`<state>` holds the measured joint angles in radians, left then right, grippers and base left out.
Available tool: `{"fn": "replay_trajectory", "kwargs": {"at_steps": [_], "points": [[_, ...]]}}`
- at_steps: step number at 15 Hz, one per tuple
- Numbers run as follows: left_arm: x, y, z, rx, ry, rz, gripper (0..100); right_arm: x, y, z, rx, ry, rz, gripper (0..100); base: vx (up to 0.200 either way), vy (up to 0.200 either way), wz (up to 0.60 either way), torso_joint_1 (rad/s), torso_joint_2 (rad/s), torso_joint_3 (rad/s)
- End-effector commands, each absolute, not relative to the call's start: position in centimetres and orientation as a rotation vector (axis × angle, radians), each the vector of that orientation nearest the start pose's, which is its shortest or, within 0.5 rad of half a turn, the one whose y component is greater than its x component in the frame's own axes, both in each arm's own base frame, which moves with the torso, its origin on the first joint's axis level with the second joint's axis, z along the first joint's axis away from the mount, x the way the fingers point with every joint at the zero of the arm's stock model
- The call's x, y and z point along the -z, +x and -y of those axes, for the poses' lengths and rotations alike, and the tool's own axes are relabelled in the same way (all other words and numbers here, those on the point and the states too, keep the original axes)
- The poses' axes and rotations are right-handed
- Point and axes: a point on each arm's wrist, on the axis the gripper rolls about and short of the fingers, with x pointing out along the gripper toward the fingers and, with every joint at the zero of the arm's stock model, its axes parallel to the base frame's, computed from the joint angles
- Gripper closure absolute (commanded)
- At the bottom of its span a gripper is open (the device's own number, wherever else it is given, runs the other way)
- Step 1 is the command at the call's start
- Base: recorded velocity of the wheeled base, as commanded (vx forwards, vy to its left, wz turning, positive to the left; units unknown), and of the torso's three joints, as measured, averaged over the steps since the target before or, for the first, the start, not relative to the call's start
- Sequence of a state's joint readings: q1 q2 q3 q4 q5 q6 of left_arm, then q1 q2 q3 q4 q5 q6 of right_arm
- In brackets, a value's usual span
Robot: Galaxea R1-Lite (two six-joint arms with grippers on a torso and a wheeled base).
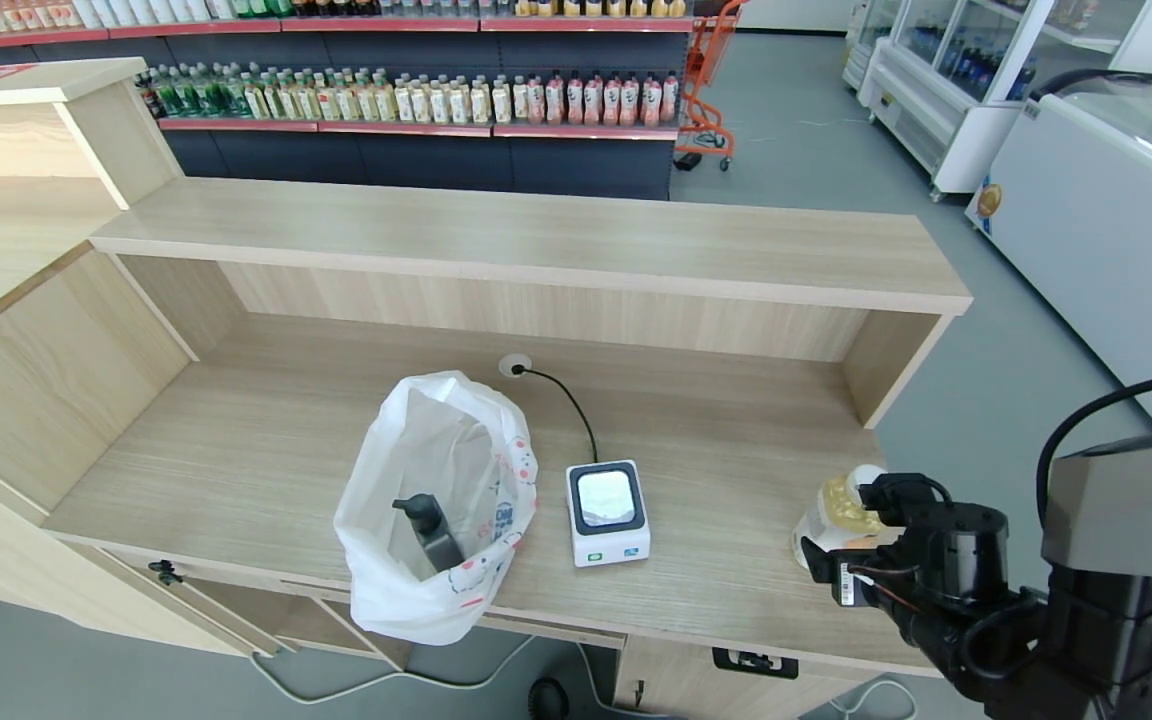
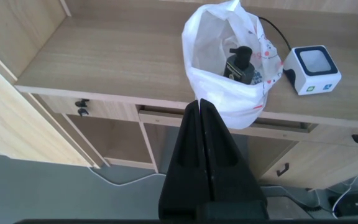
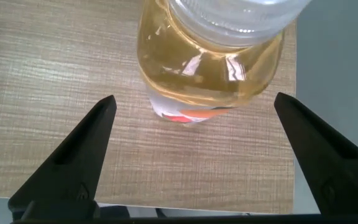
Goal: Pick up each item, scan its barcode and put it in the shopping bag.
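Counts: one shopping bag (image 1: 406, 470), one dark pump bottle (image 1: 428, 528) inside it, one scanner (image 1: 607, 510) just right of the bag, and one bottle of yellowish drink (image 1: 833, 512) on the counter (image 1: 266, 440) near its right front edge. Right gripper (image 3: 194, 102) sits low at that bottle, jaws spread wide, one finger on each side, neither touching it. Left gripper (image 2: 200, 104) hangs off the counter front, higher than the bag's base, jaws pressed together and holding nothing.
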<state>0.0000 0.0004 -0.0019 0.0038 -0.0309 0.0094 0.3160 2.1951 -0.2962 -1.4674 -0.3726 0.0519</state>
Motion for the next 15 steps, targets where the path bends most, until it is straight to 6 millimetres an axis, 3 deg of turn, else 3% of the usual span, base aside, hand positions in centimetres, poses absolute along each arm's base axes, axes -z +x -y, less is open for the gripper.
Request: {"fn": "replay_trajectory", "kwargs": {"at_steps": [1,15], "points": [[-7.5,-2.3,0.1,0.031,0.009,-0.003,100,-0.4,27.7,-8.3,0.061,-0.098,-0.406,0,0.000,0.000,0.00,0.000,0.00,0.000],[-7.5,-2.3,0.1,0.031,0.009,-0.004,100,1.3,32.2,-9.9,0.015,-0.108,-0.282,0,0.000,0.000,0.00,0.000,0.00,0.000]]}}
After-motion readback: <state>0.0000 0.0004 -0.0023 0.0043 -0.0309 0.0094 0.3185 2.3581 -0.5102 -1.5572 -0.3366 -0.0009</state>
